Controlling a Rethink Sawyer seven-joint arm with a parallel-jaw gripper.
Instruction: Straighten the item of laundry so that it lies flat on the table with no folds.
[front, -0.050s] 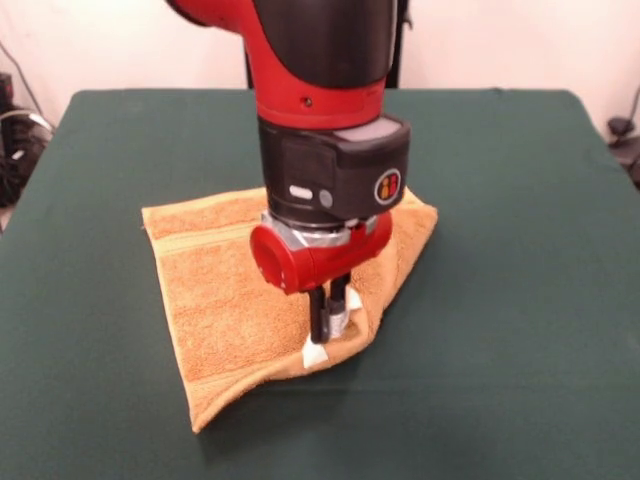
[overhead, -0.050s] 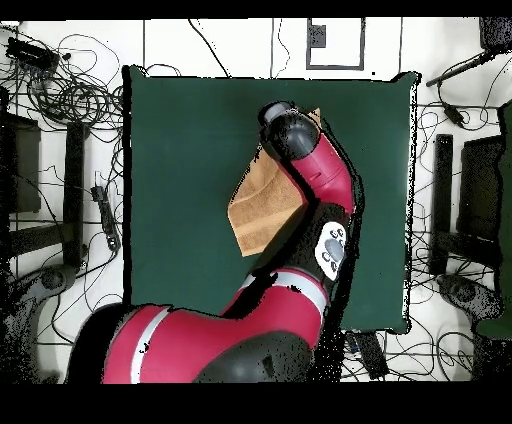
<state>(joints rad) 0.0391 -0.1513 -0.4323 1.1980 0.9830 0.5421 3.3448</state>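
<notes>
The item of laundry (front, -0.050s: 235, 300), an orange-tan terry towel, lies near the middle of the table (front, -0.050s: 520, 300), and it is not flat: in the front view its right side is drawn in toward a point at the near edge, so the outline narrows there, while the left part spreads wider and shows a woven band across it near the far end. A small white tag (front, -0.050s: 314, 355) shows at the near edge, just below the fingertips. The gripper (front, -0.050s: 332, 318) stands upright over that near-right part of the towel, its two dark fingers (front, -0.050s: 317, 315) close together and reaching down to the cloth; they appear pinched on a bit of towel beside the tag, though the contact itself is too small to make out with certainty. In the overhead view the red and black arm (overhead, -0.050s: 320, 180) crosses above the towel and hides much of it, leaving a tan patch visible to one side on the dark green felt cover.
</notes>
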